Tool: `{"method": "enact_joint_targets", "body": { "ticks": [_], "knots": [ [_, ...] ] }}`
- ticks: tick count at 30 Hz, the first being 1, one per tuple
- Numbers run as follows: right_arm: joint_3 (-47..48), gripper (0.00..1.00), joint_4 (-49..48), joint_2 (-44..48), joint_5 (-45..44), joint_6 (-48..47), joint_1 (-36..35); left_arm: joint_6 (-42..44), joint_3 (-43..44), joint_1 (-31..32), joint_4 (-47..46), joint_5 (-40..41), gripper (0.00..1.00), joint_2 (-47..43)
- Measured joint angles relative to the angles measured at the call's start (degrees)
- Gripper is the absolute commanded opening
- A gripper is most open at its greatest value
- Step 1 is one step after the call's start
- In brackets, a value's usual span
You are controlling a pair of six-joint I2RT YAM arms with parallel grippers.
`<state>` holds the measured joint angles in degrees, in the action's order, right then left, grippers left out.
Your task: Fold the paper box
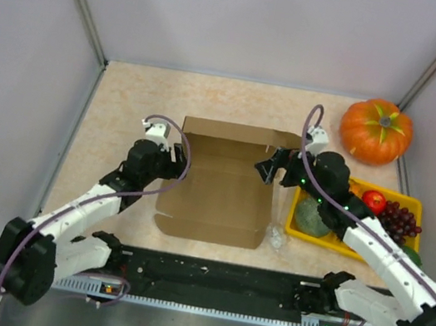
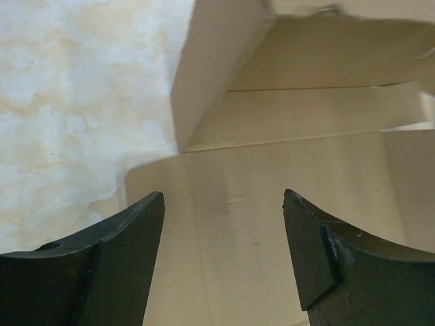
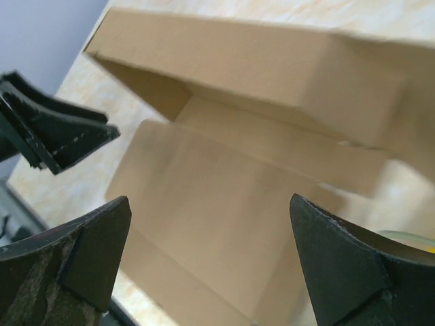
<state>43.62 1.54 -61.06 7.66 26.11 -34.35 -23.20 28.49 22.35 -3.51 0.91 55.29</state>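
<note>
- On the table, between the two arms, lies the paper box, in the middle of the top view and just left of the yellow tray.
- Most of the brown sheet is flat, with its inner side facing up.
- Its far strip is folded up as a low wall that runs from left to right, and the open side points to the arm bases.
- The creases also run left to right. The sheet looks almost as wide as it is long, so I cannot say surely which axis is the long one.
- In the left wrist view, a side panel of the paper box stands up at the far left corner, next to the bare table.
- The left gripper is at the left edge of the sheet. Its fingers are spread apart above the flat cardboard and pinch nothing.
- The right gripper is at the far right corner of the box, near the raised wall. Its jaws are wide apart and hold nothing.
- The right wrist view shows the box wall and, on the other side, the left gripper.
- An orange pumpkin stands at the far right of the table, and the tray holds a red fruit, dark grapes and a green item.
</note>
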Motion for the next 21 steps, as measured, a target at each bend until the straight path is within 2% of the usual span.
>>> {"method": "enact_joint_targets", "body": {
  "ticks": [3, 7, 15, 20, 21],
  "knots": [
    [0.0, 0.98, 3.2, 4.9, -1.5, -3.4, 4.6, 0.9, 0.9, 0.3, -1.3, 2.6, 0.75, 6.6],
    [-0.1, 0.98, 4.8, 5.8, 0.6, -4.1, 13.7, 0.9, 4.7, 0.2, -4.0, 5.7, 0.70, 13.8],
    [-0.1, 0.96, 5.4, 0.6, 6.1, -1.0, 18.3, 0.9, 7.0, 0.2, -12.5, 11.1, 0.60, 21.2],
    [-0.1, 0.96, 4.1, 0.0, 7.7, 1.0, 20.0, 0.8, 7.0, 0.3, -15.2, 15.5, 0.41, 23.3],
    [-0.1, 0.96, 3.5, 0.0, 8.0, 1.2, 20.0, 0.8, 7.0, 0.3, -15.8, 16.8, 0.40, 23.2]
  ]
}}
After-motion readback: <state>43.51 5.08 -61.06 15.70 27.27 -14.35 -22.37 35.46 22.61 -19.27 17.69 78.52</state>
